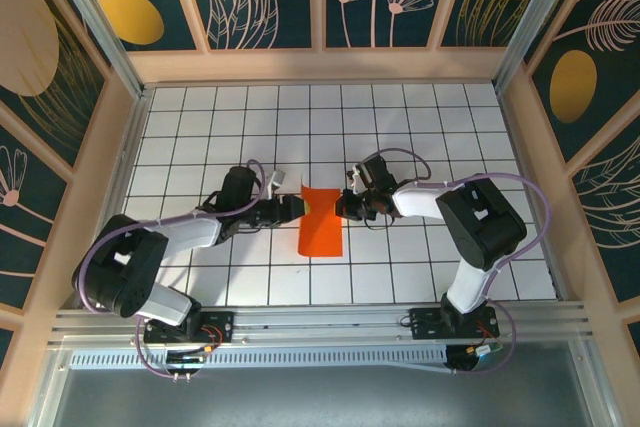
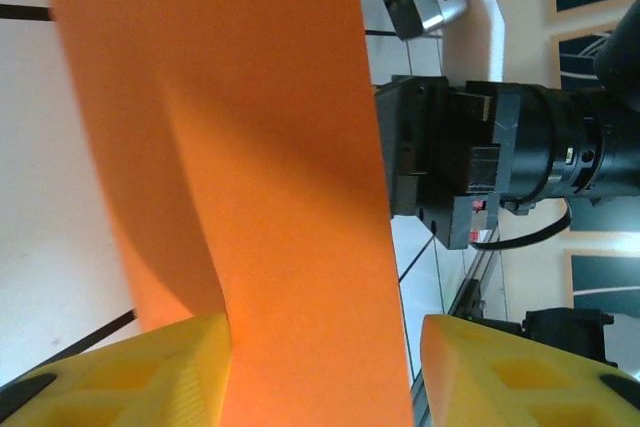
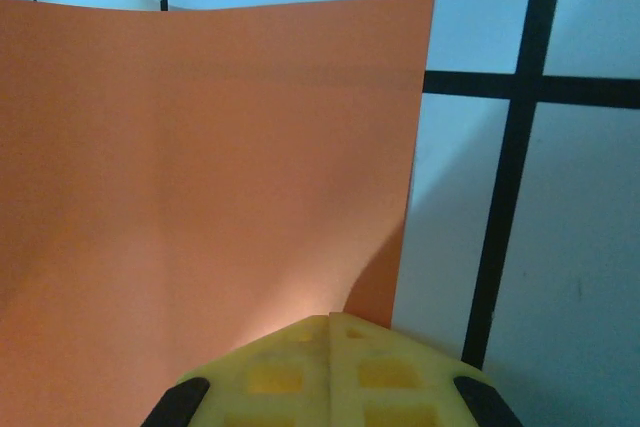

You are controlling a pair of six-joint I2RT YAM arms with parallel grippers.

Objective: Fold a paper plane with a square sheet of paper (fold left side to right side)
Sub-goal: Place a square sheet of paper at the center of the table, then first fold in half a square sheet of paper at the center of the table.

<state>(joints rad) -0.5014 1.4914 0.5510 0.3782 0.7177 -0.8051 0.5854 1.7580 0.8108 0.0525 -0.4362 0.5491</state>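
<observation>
The square sheet of paper (image 1: pixel 321 227) lies on the gridded floor as a narrow bright orange rectangle, its left side lifted and curved. My left gripper (image 1: pixel 295 206) is at the lifted side. In the left wrist view the gripper (image 2: pixel 325 372) is open, and the orange paper (image 2: pixel 250 147) passes between the yellow fingers (image 2: pixel 150 367), touching the left one. My right gripper (image 1: pixel 346 205) is at the paper's right edge. In the right wrist view the gripper (image 3: pixel 330 325) is shut, its tips meeting over the paper (image 3: pixel 200 167) with nothing between them.
The white floor with black grid lines (image 1: pixel 430 147) is ringed by wooden walls (image 1: pixel 320 65). A metal rail (image 1: pixel 320 322) runs along the near edge by the arm bases. The right arm's black wrist (image 2: pixel 500 157) sits close beyond the paper.
</observation>
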